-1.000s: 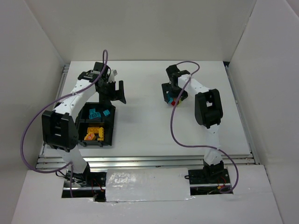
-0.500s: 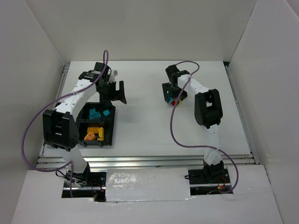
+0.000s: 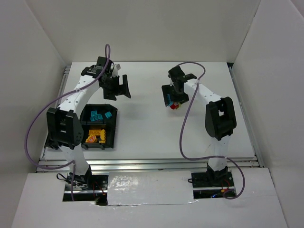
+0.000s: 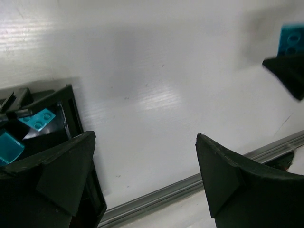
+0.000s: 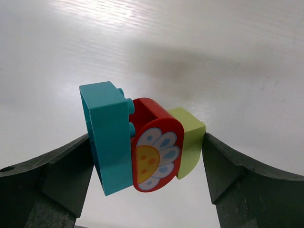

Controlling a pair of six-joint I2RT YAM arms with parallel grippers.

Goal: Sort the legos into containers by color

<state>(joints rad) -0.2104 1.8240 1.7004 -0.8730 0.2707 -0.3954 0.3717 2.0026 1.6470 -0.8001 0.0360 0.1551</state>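
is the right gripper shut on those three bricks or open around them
Shut: the right gripper clamps the three-brick stack, cyan brick against one finger, lime brick against the other, red flower brick between.

Overhead from behind looking down, two close wrist views, legos shared

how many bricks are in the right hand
3, in one stack in the right hand: cyan brick against one finger, red flower brick in the middle, green brick against the other.

No legible text, number or brand mark was visible in any view. The red brick bore only a printed flower motif, without lettering.
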